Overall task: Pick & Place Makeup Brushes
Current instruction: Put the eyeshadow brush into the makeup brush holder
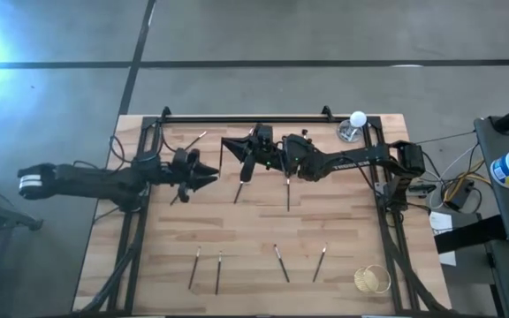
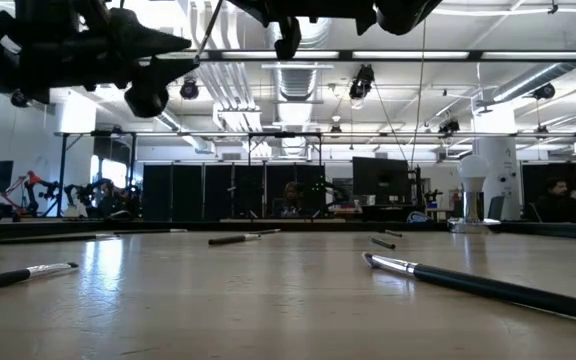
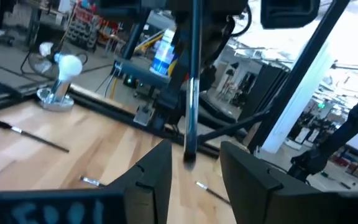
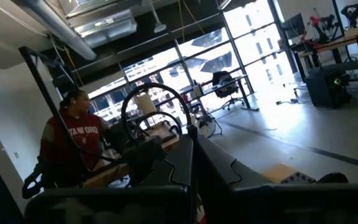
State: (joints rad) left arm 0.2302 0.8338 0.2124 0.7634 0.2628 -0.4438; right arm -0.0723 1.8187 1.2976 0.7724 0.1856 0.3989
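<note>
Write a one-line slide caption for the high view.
Two dark arms meet above a pale wooden table scattered with thin dark makeup brushes; right tool shut on one.

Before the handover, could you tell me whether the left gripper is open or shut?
Open: the left gripper shows a clear gap between its fingers, facing a hanging brush.

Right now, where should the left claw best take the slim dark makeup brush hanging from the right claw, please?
Probably the silver ferrule at the free lower end, level from the side: the slim dark makeup brush hangs upright, top pinched in the right claw.
</note>
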